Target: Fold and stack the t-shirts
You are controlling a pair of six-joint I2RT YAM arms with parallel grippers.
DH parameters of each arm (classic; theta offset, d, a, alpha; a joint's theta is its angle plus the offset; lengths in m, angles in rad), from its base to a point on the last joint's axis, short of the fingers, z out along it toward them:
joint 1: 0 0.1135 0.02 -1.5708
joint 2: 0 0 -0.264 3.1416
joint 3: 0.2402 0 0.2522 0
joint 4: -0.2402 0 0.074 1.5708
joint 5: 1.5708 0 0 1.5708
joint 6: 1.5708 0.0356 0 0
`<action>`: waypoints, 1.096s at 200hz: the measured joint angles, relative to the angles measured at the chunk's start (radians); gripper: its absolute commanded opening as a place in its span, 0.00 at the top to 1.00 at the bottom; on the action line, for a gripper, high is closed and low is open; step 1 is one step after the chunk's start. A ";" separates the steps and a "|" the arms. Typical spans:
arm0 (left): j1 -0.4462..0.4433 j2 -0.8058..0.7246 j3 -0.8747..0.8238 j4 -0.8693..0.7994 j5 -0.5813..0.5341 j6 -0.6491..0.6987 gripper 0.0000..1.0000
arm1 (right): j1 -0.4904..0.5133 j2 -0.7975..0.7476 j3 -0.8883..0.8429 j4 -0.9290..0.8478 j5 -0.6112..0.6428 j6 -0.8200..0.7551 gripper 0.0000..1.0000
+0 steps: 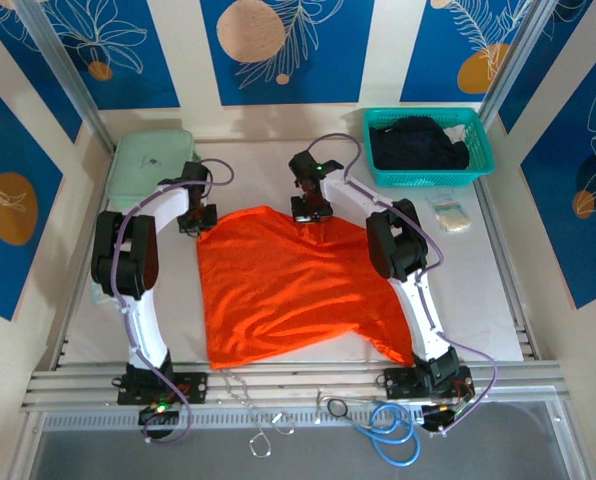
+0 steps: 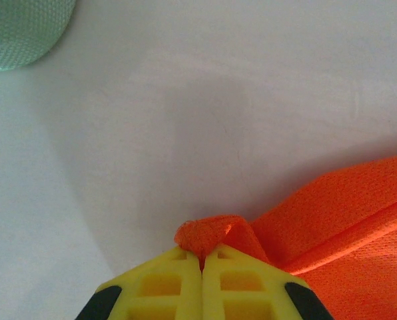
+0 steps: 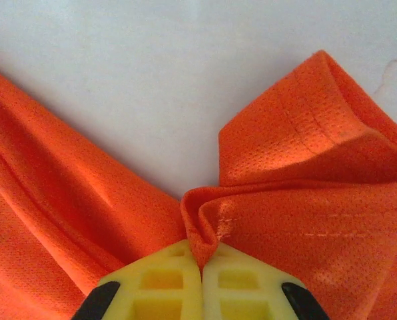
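Orange t-shirt (image 1: 288, 285) is spread on the tabletop (image 1: 478, 290) between the two arms, wrinkled, with its near edge close to the arm bases. Left gripper (image 2: 202, 257) is clamped on the shirt's far-left corner. Its fingers are pressed together and a small nub of cloth pokes out past the tips. Right gripper (image 3: 202, 250) is pinched on a bunched fold at the shirt's far edge, with a hemmed flap curled up just beside it. Both sit low at the tabletop. Black t-shirt (image 1: 418, 145) is heaped in the teal basket (image 1: 428, 178) at far right, well apart from the orange one. Pale green box (image 1: 148, 165) sits far left, just beyond the left gripper.
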 measured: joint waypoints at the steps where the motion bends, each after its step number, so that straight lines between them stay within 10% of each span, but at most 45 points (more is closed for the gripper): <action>1: 0.000 0.000 0.000 0.000 0.000 0.000 1.00 | 0.002 0.000 0.000 0.000 0.001 0.000 1.00; 104: 0.000 0.000 -0.040 0.028 0.019 -0.003 1.00 | 0.253 -0.094 -0.060 0.004 0.290 -0.005 1.00; 134: 0.000 0.000 -0.048 0.038 0.019 -0.003 1.00 | 0.301 -0.094 -0.131 0.008 0.312 -0.007 0.81; 219: 0.000 -0.016 -0.077 0.073 0.020 -0.021 1.00 | 0.188 -0.174 -0.091 -0.008 0.182 -0.148 0.65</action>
